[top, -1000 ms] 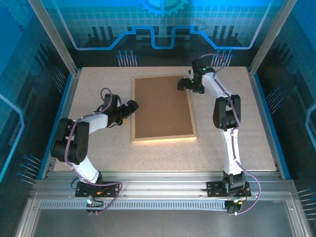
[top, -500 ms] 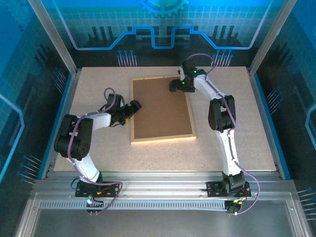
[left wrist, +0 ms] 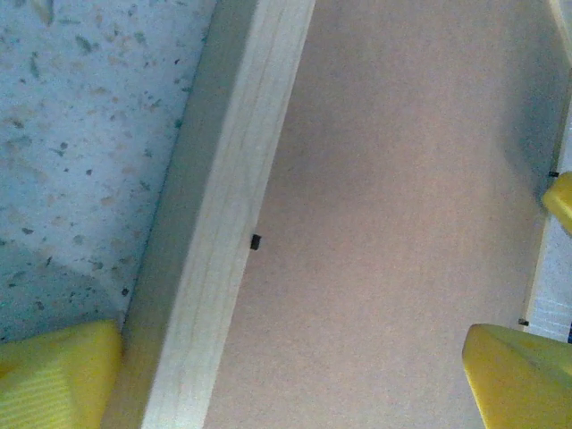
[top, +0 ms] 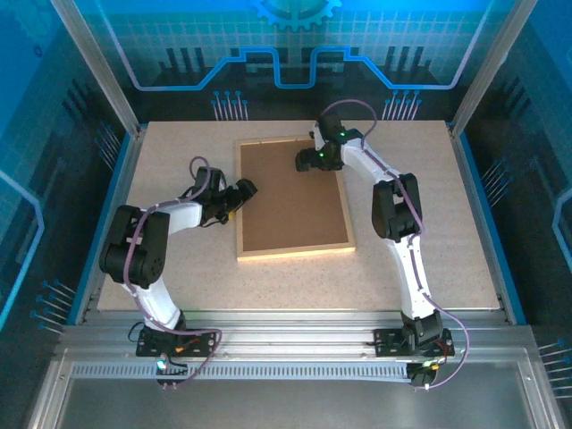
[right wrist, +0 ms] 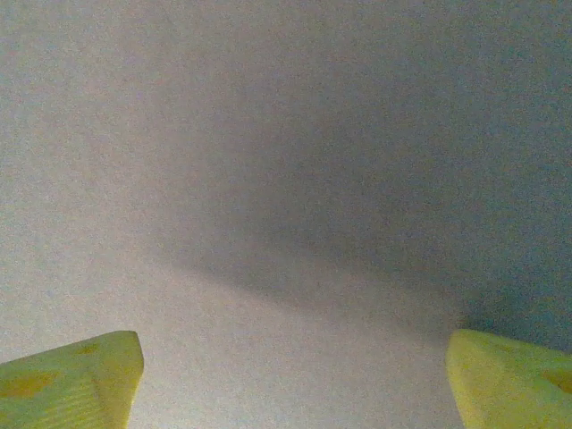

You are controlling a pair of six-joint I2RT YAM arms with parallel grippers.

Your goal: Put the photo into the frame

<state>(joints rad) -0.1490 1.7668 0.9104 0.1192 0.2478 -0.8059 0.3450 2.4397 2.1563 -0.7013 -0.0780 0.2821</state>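
Frame [top: 295, 251] lies flat, back up, mid-table [top: 429, 232], with the brown backing board [top: 290, 201] inside it; position unchanged. Right gripper [top: 306, 161] has shifted left from the far right corner to over the board's far end, jaws wide, empty. Left gripper [top: 239, 195] remains at the left rail, jaws fully spread, holding nothing.

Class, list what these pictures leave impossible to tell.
Whether the photo lies under the backing board: top view, board covers the frame opening.
Tiny black tab: left wrist view, too small to identify.
Right gripper fingers: right wrist view, cut off by bottom edge.
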